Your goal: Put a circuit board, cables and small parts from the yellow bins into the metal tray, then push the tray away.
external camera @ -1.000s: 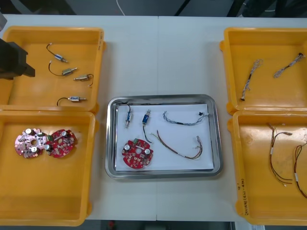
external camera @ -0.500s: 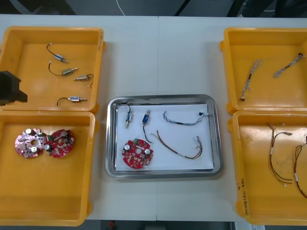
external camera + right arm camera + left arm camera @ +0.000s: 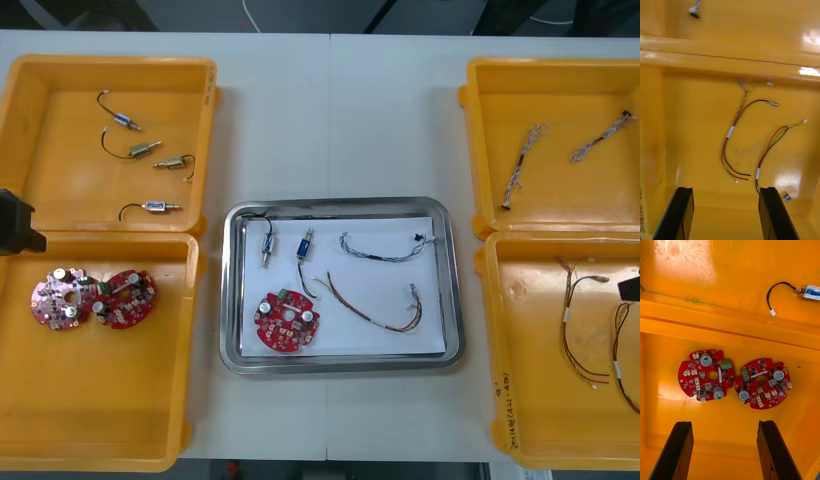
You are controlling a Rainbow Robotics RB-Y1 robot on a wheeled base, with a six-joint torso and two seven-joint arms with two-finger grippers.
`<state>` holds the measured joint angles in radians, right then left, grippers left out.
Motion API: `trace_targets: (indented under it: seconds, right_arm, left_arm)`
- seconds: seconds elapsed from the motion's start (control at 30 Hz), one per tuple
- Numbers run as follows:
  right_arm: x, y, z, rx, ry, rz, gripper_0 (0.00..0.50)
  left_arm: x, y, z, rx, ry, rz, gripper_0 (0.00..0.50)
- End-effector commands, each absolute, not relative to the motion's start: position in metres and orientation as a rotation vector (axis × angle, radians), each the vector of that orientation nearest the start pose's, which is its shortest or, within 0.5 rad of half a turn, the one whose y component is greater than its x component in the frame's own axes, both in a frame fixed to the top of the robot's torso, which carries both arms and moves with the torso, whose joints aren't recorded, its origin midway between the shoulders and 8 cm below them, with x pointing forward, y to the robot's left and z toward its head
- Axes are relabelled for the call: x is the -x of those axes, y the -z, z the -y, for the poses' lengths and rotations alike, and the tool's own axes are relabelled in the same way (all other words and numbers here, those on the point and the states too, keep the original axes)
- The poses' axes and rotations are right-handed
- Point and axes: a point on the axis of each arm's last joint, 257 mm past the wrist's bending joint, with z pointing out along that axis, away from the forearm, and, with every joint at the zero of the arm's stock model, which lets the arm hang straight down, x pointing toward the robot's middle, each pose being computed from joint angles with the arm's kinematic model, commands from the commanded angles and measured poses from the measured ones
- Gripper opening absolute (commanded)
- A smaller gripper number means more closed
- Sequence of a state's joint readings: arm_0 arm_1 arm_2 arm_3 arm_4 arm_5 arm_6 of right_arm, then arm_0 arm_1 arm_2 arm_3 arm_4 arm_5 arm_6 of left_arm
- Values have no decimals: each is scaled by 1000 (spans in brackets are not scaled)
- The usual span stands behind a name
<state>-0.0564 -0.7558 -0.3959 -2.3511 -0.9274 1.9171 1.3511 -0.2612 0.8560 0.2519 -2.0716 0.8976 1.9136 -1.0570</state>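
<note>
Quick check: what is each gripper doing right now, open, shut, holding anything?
Left gripper: open, empty, above the two circuit boards.
Right gripper: open, empty, above the red and yellow cables.

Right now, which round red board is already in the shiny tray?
The lone circuit board in the metal tray, on its white inside; the other two boards sit side by side in a yellow bin.

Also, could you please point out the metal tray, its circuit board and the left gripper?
metal tray [image 3: 455,290]: front view, its right rim.
circuit board [image 3: 287,321]: front view, the disc's middle.
left gripper [image 3: 724,423]: left wrist view, midway between its open fingertips.
</note>
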Motion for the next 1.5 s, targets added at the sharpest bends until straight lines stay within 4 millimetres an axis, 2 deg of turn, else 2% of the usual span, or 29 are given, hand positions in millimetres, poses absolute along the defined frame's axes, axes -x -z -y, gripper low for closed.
trace_targets:
  seconds: [0.03,0.13,0.23,0.4,0.57,1.1,1.27,1.5]
  right_arm:
    - [-354,132,316,344,-6,-2581,500]
    - [-358,119,280,504,-38,-2535,500]
    - [-357,115,258,618,-61,-2519,500]
    - [-355,113,233,785,-46,-2498,500]
    - [-355,117,211,924,-2,-2478,500]
    - [-331,148,147,1426,113,-2364,500]
    - [-323,162,115,1644,144,-2219,500]
    - [-318,182,84,1890,153,-2052,500]
  left_arm:
    - [-380,142,-397,155,-67,-2696,500]
    - [-379,143,-394,128,-62,-2700,500]
    - [-379,143,-392,108,-58,-2701,500]
    - [-377,144,-387,11,-54,-2713,500]
    - [-376,145,-385,3,-45,-2715,500]
    - [-376,145,-385,1,-45,-2715,500]
    - [-376,145,-385,1,-45,-2715,500]
    - [-376,145,-385,1,-45,-2715,500]
